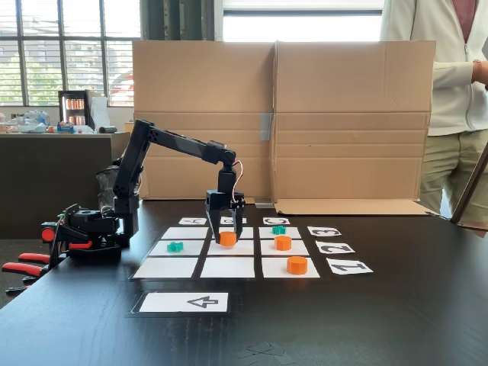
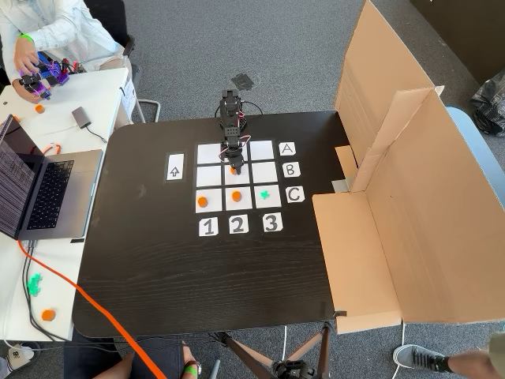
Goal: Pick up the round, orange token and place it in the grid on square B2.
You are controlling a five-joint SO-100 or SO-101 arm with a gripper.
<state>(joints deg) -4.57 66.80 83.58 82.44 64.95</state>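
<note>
Pincer (image 1: 226, 226) hangs spread, fingers straddling the orange token (image 1: 227, 238) on the middle square (image 1: 229, 247) of the grid (image 1: 165, 268). Two more orange pucks sit toward three o'clock on the white squares (image 1: 396, 313). Light, stiff, probably slick plastic: grip its round sides.

**Table surface**

I see a black table (image 2: 158, 268) carrying the grid (image 2: 237, 175) of white papers, letter cards (image 2: 289, 170), number cards (image 2: 237, 225), an arrow card (image 1: 185, 302), and a cardboard screen (image 1: 282, 122) at its far edge.
</note>
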